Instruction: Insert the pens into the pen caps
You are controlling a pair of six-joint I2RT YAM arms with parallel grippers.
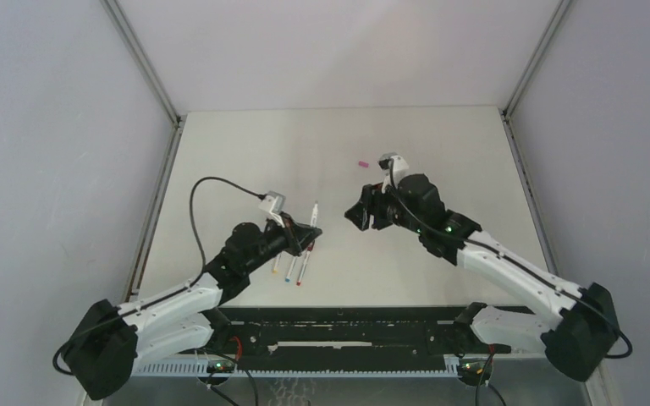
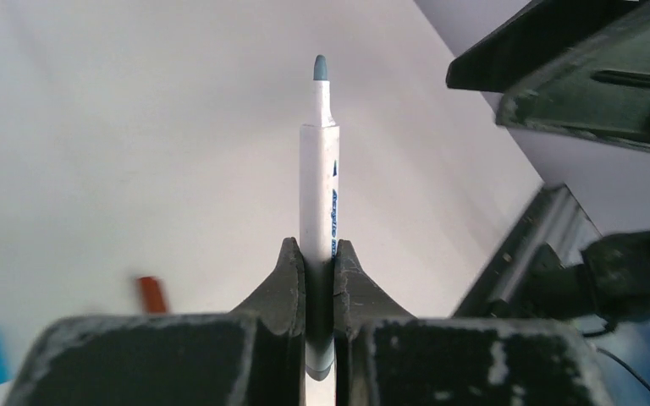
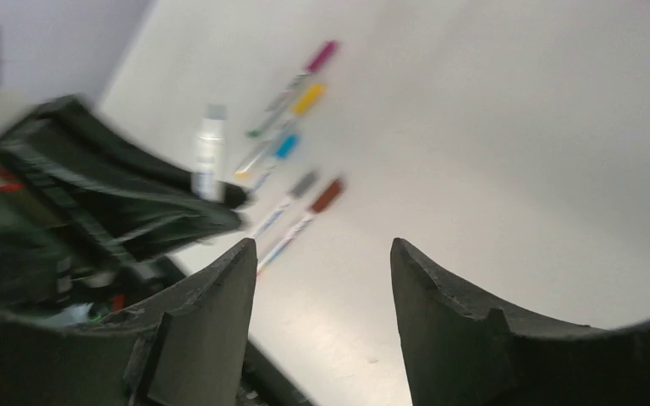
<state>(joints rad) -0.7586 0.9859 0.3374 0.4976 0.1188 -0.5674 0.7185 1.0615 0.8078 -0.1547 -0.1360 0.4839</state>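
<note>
Pinched a pen in the left gripper, jaws pressed tight on the lower part of its white barrel, close to the butt end. Showed blue lettering down one side of that barrel and a bare blue-grey nib at the far end, pointing away from the wrist camera. Held it clear of the surface, sticking out past the jaws toward the far side in the top view. Counted five more pens lying on the surface just beside the left gripper, close together and roughly parallel in a loose fan, with ends of magenta, yellow, blue, grey and dark red in the blurred right wrist view. Could not tell through the blur whether those coloured ends were caps. Made out only three of them from above, the rest hidden under the left arm. Held the right gripper with jaws spread wide and nothing between them, facing the left gripper and the pen across a short gap, above the middle of the surface. Found one pink cap alone on the surface, just beyond the right gripper toward the far edge, well apart from the pens.
</note>
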